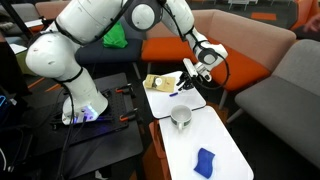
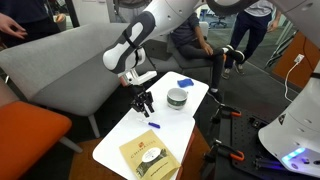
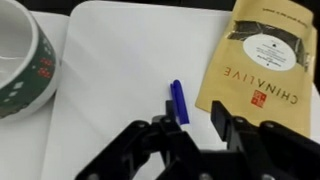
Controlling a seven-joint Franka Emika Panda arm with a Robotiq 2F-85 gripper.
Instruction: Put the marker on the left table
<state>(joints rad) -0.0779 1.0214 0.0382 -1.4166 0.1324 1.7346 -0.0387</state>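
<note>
Gripper [image 3: 188, 128]: released and holding nothing; hangs low over one table, pointing down at the marker in the wrist view; also seen in both exterior views [image 1: 189, 78] [image 2: 145, 104].
Fingers [image 3: 222, 115]: dark, spread apart, in contact with nothing; one on each side of the marker's near end in the wrist view, above it rather than around it.
Marker [image 3: 179, 101]: short, thin and blue; lies flat on one table between the cup and the packet, closer to the packet and just beside its edge; shows as a small blue stick below the gripper in an exterior view [image 2: 152, 125].
White tables [image 2: 122, 138]: two narrow tops set end to end that carry the marker, cup, packet and cloth; also seen in an exterior view [image 1: 225, 135].
Cup [image 3: 20, 60]: white bowl-like rim with a dark green patterned band; stands upright, apart from the marker; near the middle of the tables in both exterior views [image 1: 181, 117] [image 2: 177, 98].
Packet [image 3: 262, 55]: flat tan pouch with a dark label and the word CHINALIVE; lies at one end of the tables [image 2: 150, 157] [image 1: 158, 83].
Blue cloth [image 1: 205, 161]: crumpled lump at the opposite end of the tables, beyond the cup and well apart from the marker [image 2: 185, 82].
Arm [image 1: 75, 40]: white, reaches from its base beside the tables.
Surroundings: orange sofa [image 1: 240, 55] and grey sofa [image 2: 60, 70] next to the tables.
</note>
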